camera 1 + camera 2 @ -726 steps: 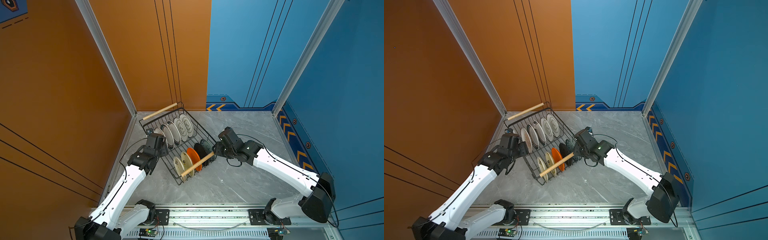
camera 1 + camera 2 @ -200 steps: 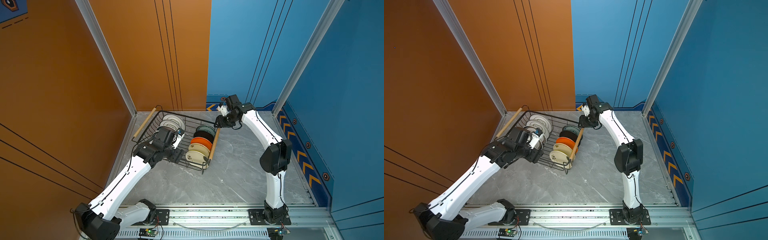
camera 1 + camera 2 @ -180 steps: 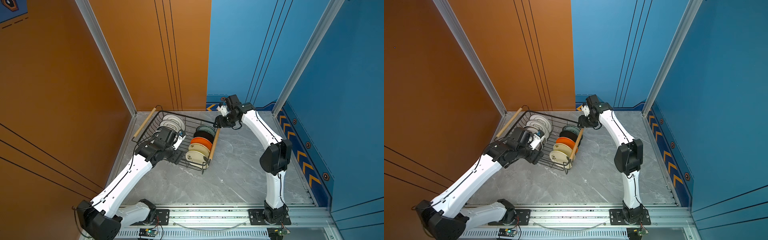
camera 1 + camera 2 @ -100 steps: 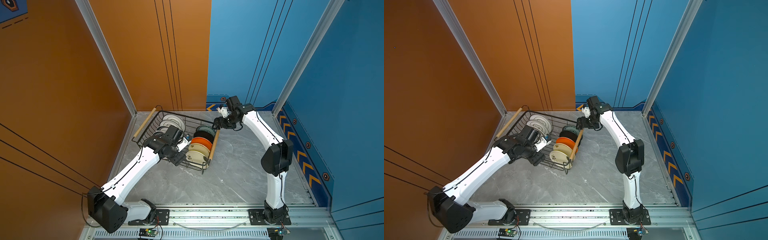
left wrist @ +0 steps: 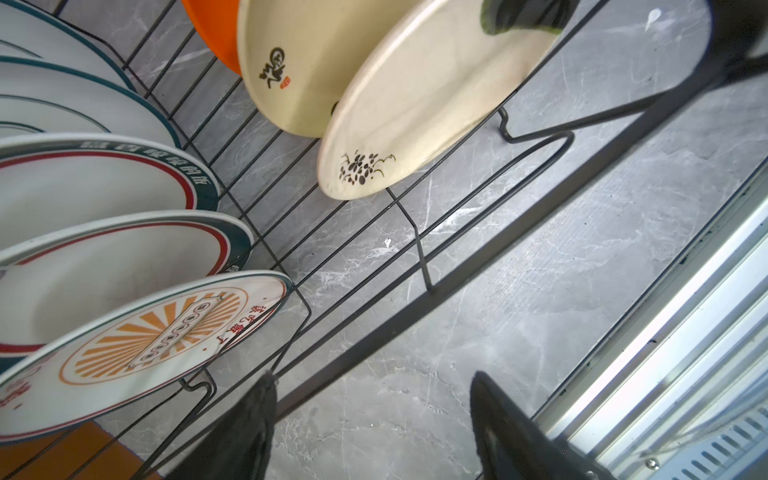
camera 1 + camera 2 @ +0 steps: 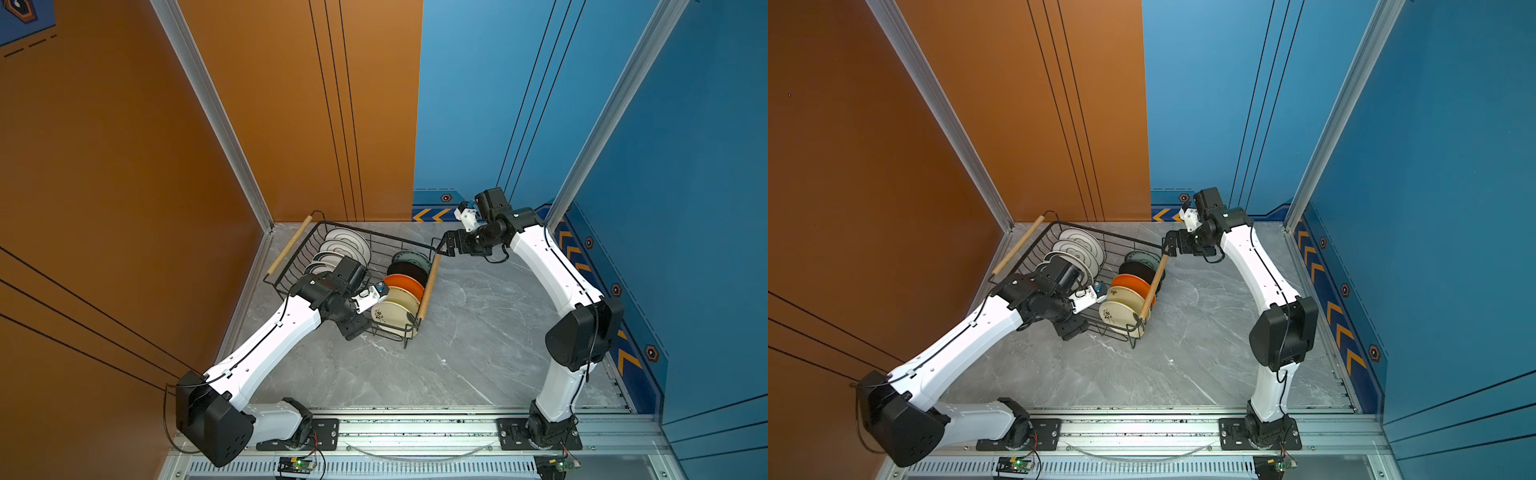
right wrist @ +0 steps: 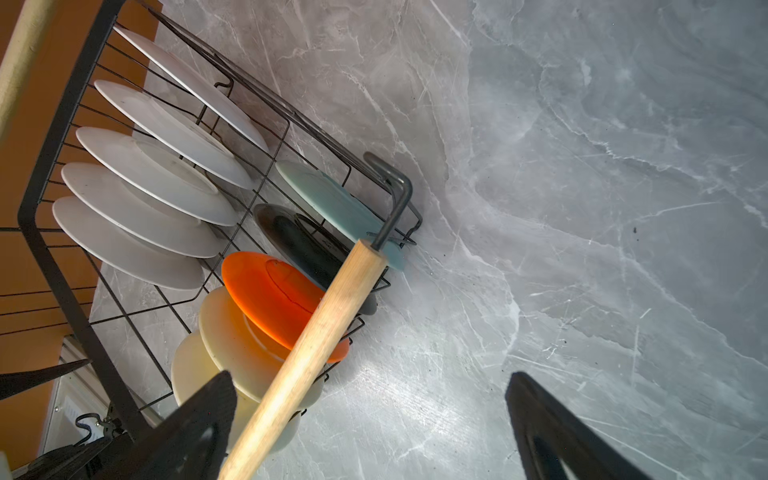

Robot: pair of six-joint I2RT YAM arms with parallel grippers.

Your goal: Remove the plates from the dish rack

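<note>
- The plates stand on edge in two rows inside the dish rack (image 6: 297, 259). Five large white plates (image 6: 347, 245) with dark rims fill the left row, and five small ones fill the right row.
- From far to near, the small row runs teal plate (image 6: 410, 257), black plate (image 6: 409, 269), orange plate (image 6: 405, 282), then two cream plates (image 6: 392, 316).
- In the left wrist view the nearest cream plate carries a dark sprig mark. The nearest white plate (image 5: 145, 345) shows an orange sunburst emblem.
- The dish rack sits at the far left of the grey marbled table (image 6: 457, 353), close to the corner and turned at an angle. A left handle (image 6: 289, 249) and a right handle (image 6: 428, 286), both pale wood, run along its short sides.
- The left pincer (image 6: 353, 330) is at the rack's near rim, just beside the nearest cream plate. Its fingers (image 5: 249, 428) stand apart and hold nothing. One finger seems to lie against the rim wire, though the view there is too blurred to be sure.
- The right pincer (image 6: 446, 249) hovers at the rack's far right corner, by the far end of the right handle. Its fingers (image 7: 199, 424) are spread wide. In the right wrist view the handle passes between them, close to one finger and not clamped.
- An orange wall (image 6: 124, 166) stands to the left and a blue wall (image 6: 685, 166) to the right.
</note>
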